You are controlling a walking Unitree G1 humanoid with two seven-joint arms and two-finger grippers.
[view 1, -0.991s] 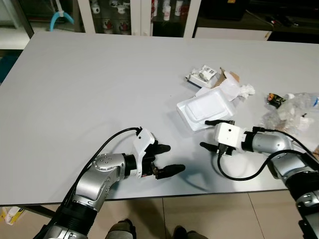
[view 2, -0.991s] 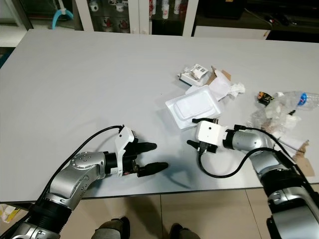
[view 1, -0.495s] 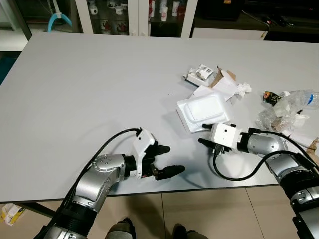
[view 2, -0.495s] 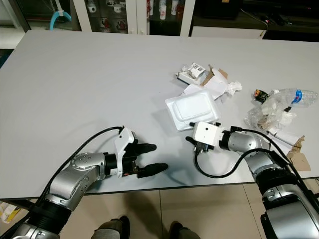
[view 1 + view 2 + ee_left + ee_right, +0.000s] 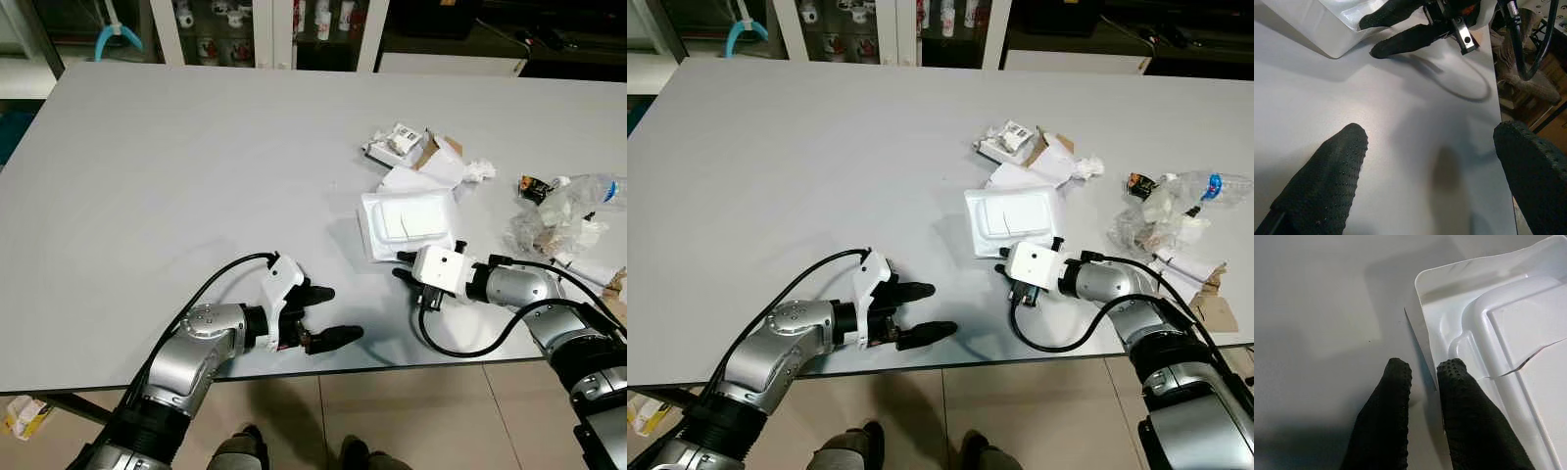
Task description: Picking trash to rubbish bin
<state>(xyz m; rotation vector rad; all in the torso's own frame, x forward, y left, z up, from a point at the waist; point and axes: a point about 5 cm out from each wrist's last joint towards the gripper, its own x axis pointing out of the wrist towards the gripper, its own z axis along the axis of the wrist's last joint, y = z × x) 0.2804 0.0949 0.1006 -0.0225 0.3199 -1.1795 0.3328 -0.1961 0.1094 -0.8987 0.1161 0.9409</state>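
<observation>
The white foam tray (image 5: 409, 221) lies on the grey table (image 5: 176, 176), right of the middle and toward the near edge, tilted up on its near side. My right pincer (image 5: 404, 278) sits at the tray's near rim; in the right wrist view its two black fingers (image 5: 1391, 421) stand a little apart with the thin edge of the tray (image 5: 1488, 347) between them, one finger under the rim against the table, the other on top, but I am not yet pinching that rim.

Beyond the tray, toward the table's far right, lies a heap of crumpled white paper and torn cardboard (image 5: 431, 162), touching the tray's far side. Nearer the right edge lie crinkled clear plastic wrappers (image 5: 558, 220) with a plastic bottle (image 5: 600, 190) and a small dark packet (image 5: 535, 190).

My left pincer (image 5: 328, 313) hovers just over the table at the near edge, well apart from the tray, its fingers spread wide and holding nothing.

Behind the table's far edge stands a glass-fronted cabinet (image 5: 265, 24) with mugs inside. Tiled floor (image 5: 411, 421) shows below the near edge.
</observation>
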